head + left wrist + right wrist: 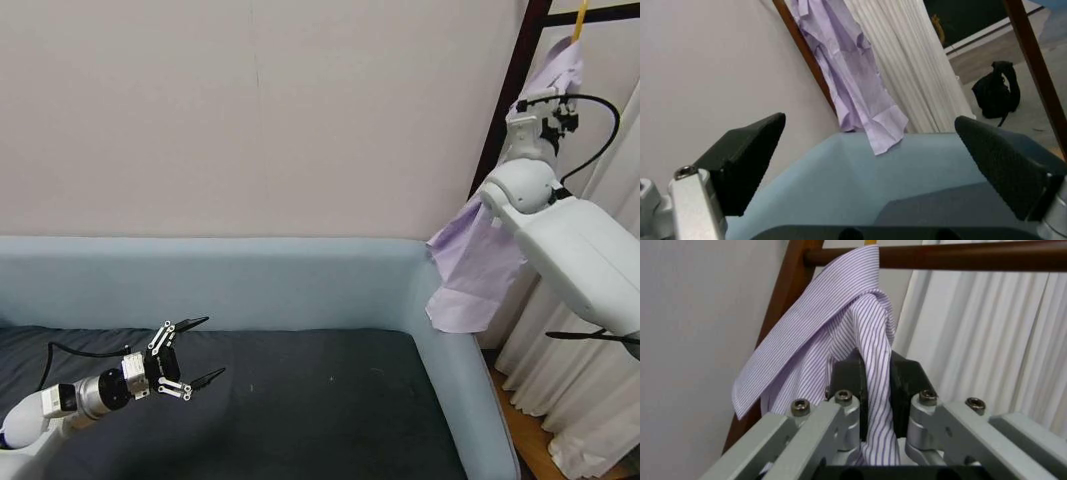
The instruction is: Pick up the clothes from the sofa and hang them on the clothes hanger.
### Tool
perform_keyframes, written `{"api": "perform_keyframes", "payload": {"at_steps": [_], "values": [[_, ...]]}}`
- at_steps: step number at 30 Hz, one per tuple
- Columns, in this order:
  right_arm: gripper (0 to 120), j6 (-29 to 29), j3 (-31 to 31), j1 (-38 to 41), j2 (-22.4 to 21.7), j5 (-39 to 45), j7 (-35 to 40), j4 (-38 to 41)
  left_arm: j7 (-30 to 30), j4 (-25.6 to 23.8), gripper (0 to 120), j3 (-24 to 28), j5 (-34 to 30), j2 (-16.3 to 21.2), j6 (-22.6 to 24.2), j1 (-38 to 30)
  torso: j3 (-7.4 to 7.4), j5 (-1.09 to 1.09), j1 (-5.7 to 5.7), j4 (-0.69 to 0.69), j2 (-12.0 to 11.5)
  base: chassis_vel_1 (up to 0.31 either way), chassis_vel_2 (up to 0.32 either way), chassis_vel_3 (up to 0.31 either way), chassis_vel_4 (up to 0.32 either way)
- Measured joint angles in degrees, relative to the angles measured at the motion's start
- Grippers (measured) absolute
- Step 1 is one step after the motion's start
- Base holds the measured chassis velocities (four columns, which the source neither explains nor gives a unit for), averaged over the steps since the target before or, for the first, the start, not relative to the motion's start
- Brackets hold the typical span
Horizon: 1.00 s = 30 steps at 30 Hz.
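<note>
R gripper [560, 95] is high above the sofa [300, 275], past its right end. Fingers are pinched narrow on the shirt [470, 265], just under the collar [800, 335]. In R wrist view the striped cloth runs between both pads [848, 375], and the collar is up at the yellow hanger, in front of the brown rack rail [973, 256]. Rest of the shirt hangs down beside the rack post [500, 120], hem reaching approx. the top of the sofa's right corner; touching or not, can't tell. L gripper [212, 346] hovers low over the left part of the sofa's dark seat [320, 410], fingers spread wide, nothing in them. White curtain [545, 400] hangs beyond the sofa's right end.
</note>
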Motion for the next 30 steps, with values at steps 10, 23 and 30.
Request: {"api": "perform_keyframes", "payload": {"at_steps": [10,23,30], "values": [[8,3.22,1.78,6.16,10.69,-7.23,0.73,-19.95,1.06,2.47,100,0.38,-1.15,0.44,-0.65,-1.81,0.01,0.03,0.0,0.0,0.0,0.0,0.0,0.0,0.0],[8,4.05,4.5,9.2,16.41,-6.68,0.25,-29.89,2.47,3.04,100,-0.53,-3.55,1.72,-1.36,-1.53,0.0,0.03,0.0,0.01,0.0,0.0,0.0,0.0,0.0],[8,3.44,4.37,9.57,16.86,-6.08,0.08,-32.06,2.98,2.96,100,-0.8,-4.08,1.59,-1.59,-1.06,-0.01,0.03,-0.01,-0.02,0.0,0.0,0.0,0.0,0.0]]}}
